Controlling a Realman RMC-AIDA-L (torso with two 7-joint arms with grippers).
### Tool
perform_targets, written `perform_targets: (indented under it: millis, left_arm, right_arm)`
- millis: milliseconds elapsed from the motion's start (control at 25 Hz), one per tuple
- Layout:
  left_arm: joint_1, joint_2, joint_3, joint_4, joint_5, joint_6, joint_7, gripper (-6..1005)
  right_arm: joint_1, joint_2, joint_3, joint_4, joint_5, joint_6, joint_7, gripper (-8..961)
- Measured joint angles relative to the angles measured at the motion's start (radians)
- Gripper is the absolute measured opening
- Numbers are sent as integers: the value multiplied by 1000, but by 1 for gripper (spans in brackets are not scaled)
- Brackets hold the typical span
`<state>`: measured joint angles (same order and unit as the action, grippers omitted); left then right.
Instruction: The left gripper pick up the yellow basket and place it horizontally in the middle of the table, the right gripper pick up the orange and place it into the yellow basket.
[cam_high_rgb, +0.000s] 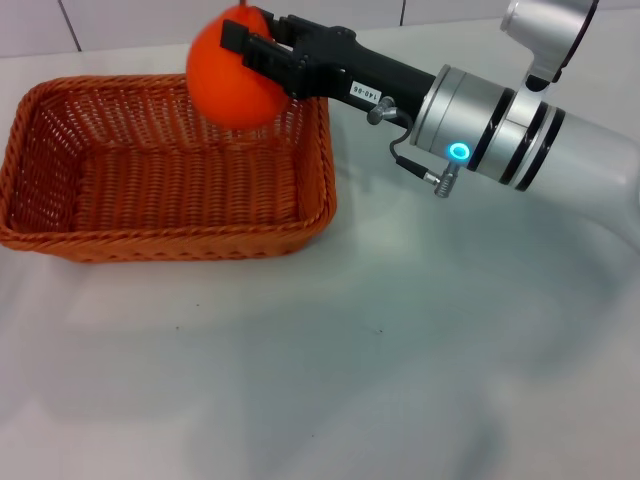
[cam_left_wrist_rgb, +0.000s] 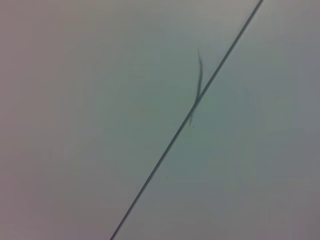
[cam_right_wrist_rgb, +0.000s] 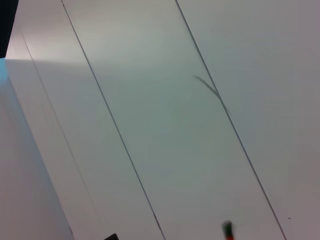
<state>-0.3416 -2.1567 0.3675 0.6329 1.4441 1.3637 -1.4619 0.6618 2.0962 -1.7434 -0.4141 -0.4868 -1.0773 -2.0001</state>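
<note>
The basket (cam_high_rgb: 60, 170), an orange-brown wicker one, lies lengthwise on the white table (cam_high_rgb: 400, 360) at the left of the head view. My right gripper (cam_high_rgb: 262, 42) reaches in from the right and is opening to release the orange (cam_high_rgb: 225, 85) in the air above the basket's far right corner. The orange's stem tip shows at the edge of the right wrist view (cam_right_wrist_rgb: 228, 230). The left gripper is out of view; the left wrist view shows only a pale tiled surface.
A tiled wall (cam_high_rgb: 150, 20) runs along the table's far edge. My right arm's silver wrist (cam_high_rgb: 510, 125) with its blue light stretches across the upper right. The table in front of the basket and to its right is bare white surface.
</note>
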Motion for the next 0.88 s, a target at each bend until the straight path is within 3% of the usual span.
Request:
perform_targets:
  millis: [80,440,640,880]
  left_arm:
    - [-1,0,0,1,0,0,0,794]
    - [-2,0,1,2,1,-8,3,793]
    - [-2,1,-4,4,-3,-22,24,793]
    - [-1,1,-7,2,-4,-77,73,793]
  right_arm:
    - [3,0,0,0,0,0,1,277]
    - [1,1,3,1,15,33,-5,659]
    - [-20,4,4,1,120,80,-203,936]
    - [-97,7,4,-7,271,37,-657,935]
